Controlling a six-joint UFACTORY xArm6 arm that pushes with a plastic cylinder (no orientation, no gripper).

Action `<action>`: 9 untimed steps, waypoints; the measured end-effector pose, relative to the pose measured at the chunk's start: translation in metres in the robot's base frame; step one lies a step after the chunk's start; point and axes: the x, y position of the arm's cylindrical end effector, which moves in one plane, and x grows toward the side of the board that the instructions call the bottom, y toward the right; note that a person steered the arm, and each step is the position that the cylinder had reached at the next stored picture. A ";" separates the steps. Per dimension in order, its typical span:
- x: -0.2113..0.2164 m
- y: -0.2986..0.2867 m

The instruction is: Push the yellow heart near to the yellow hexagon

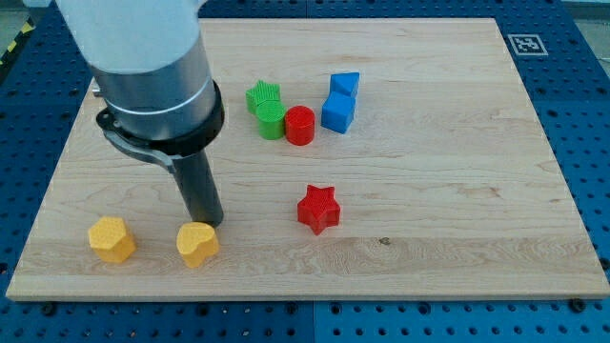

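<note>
The yellow heart (197, 245) lies near the board's bottom left. The yellow hexagon (111, 239) lies to its left, with a gap of about one block's width between them. My tip (207, 223) stands just above and right of the heart, touching or nearly touching its upper right edge. The rod rises from there to the arm's grey body at the view's upper left.
A red star (317, 209) lies right of my tip. A green star (261, 96), a green cylinder (272, 121), a red cylinder (299, 125) and two blue blocks (337, 111) (345, 85) cluster at the upper middle. The wooden board (457, 181) ends just below the heart.
</note>
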 end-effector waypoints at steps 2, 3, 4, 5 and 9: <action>-0.001 0.015; 0.031 0.047; 0.040 0.057; 0.040 0.046; 0.043 -0.005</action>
